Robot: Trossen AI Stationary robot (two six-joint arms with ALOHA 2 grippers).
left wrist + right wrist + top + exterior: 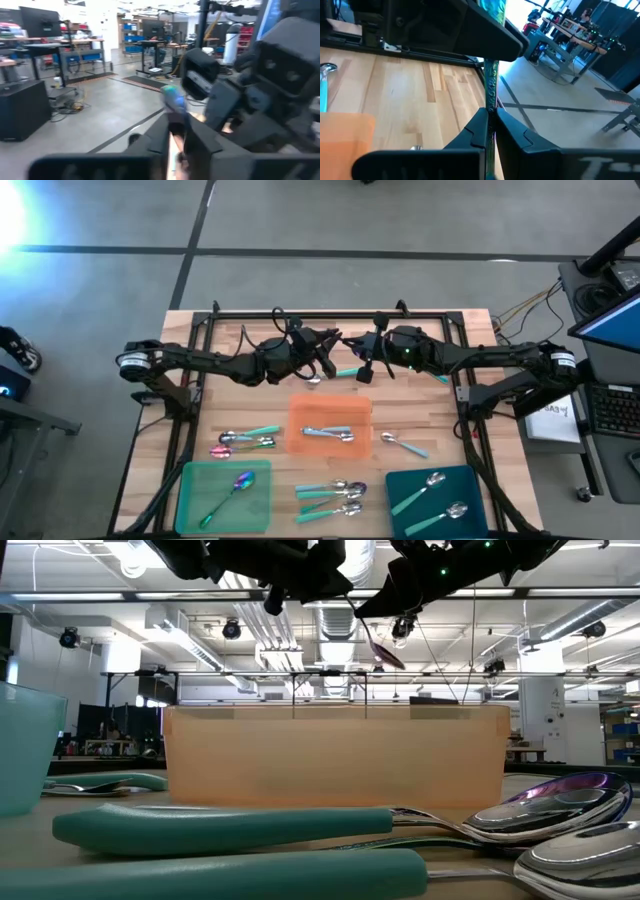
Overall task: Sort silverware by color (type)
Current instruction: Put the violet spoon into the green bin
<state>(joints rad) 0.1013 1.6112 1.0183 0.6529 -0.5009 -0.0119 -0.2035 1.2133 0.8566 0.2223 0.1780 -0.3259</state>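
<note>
Spoons lie sorted and unsorted across the wooden table (240, 345) while both arms meet in mid-air above its far half. The right gripper (489, 117) is clenched on the slim green handle of a held spoon (492, 85), its fingers pinched tight around the shaft. The left gripper (176, 131) faces it from the other side, with a teal handle end showing between its fingers; whether those fingers already pinch the handle I cannot tell, since that view is smeared. In the low view the spoon's bowl hangs beneath the 2 grippers, high over the orange tray (335, 755).

On the table, the orange tray holds 2 spoons with light-blue handles (328, 434). The green tray (190, 480) at the near left holds 1 iridescent spoon (228, 495). The teal tray (400, 480) at the near right holds 2 silver-bowled spoons (436, 502). A cluster of spoons (245, 441) lies loose just left of the orange tray, another loose spoon (403, 444) lies just right of it, and a further group (333, 498) rests between the green and teal trays. Beyond the table, desks and monitors fill the room.
</note>
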